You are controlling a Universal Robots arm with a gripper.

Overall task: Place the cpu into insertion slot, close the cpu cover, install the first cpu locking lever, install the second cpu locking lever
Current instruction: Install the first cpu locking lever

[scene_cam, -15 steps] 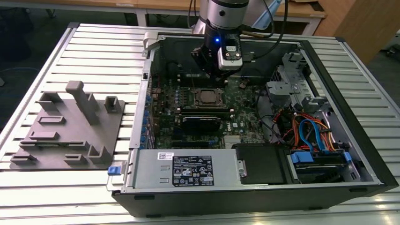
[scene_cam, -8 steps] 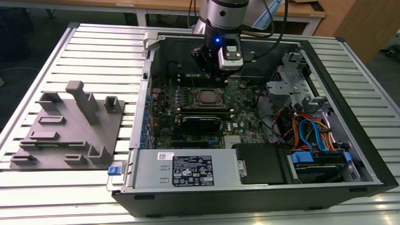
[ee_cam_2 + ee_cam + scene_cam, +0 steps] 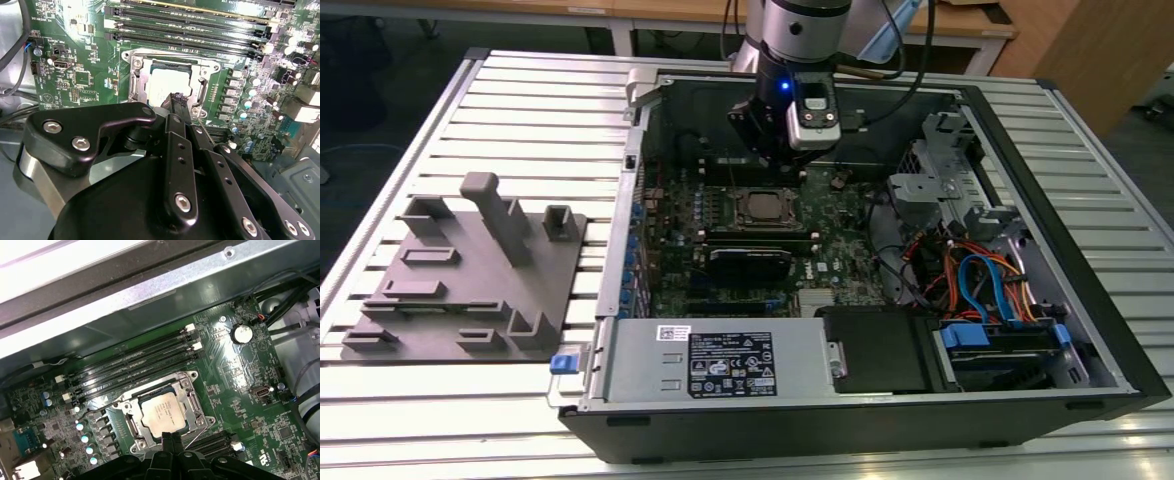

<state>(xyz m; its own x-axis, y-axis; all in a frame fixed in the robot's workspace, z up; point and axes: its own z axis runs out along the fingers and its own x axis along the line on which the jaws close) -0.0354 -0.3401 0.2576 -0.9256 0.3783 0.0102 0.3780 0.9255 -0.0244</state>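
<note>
The cpu [image 3: 161, 415] lies flat in the insertion slot [image 3: 136, 445] on the green board, its silver top facing up. The cpu cover [image 3: 193, 401] is down around it, framing the chip through its window. In the second wrist view the cpu [image 3: 165, 82] sits inside the cover frame [image 3: 136, 80]. My gripper [image 3: 169, 438] hangs just over the socket's edge with its fingers pressed together and nothing visible between them; its tips [image 3: 178, 98] are at the chip's border. A thin wire lever [image 3: 198, 432] slants beside the fingers, and another [image 3: 102, 408] lies off the opposite side. In the exterior view the gripper [image 3: 774, 150] is above the cpu [image 3: 761, 207].
Long black memory slots [image 3: 135, 362] run beside the socket, near the case's metal wall [image 3: 150, 295]. A round coin battery [image 3: 243, 333] and capacitors [image 3: 85, 437] stand on the board. A drive cage with cables [image 3: 987, 290] and a power supply [image 3: 720, 365] fill the case. A grey fixture tray [image 3: 467, 270] lies outside.
</note>
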